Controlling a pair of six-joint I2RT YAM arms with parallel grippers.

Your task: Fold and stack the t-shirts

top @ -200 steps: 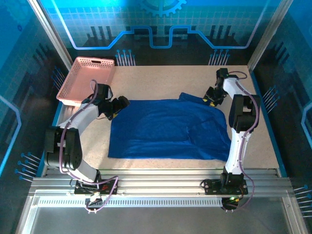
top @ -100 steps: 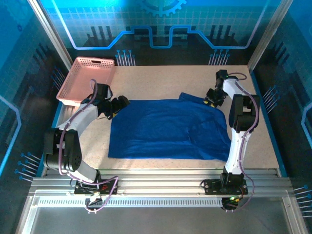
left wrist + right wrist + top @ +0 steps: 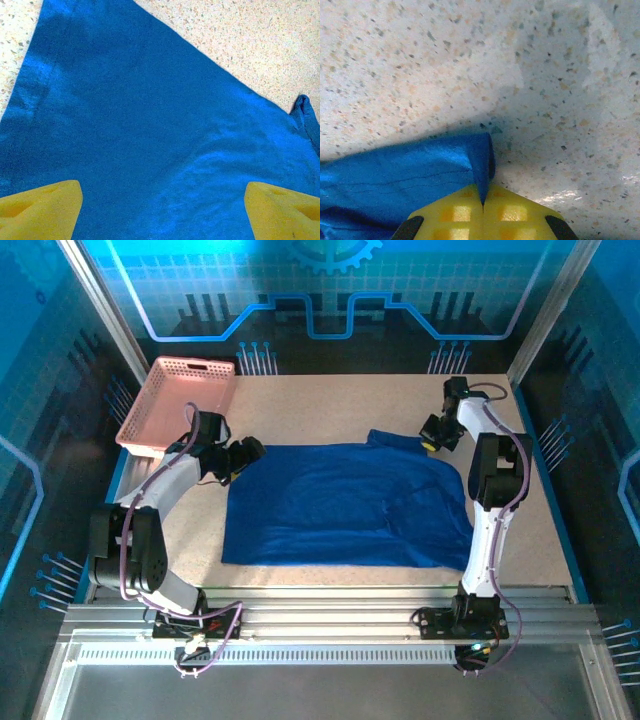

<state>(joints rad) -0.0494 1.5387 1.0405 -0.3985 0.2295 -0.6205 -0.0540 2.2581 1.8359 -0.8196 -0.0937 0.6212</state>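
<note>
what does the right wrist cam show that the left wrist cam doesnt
Right wrist view: the right gripper closed, its yellow pads pinching a folded edge of the blue shirt, with mostly bare speckled table beyond.
Left wrist view: the left gripper open wide above a broad, flat stretch of the cloth, whose edge runs diagonally across the picture.
Shared: blue shirt, speckled table and yellow pads at the bottom.
</note>
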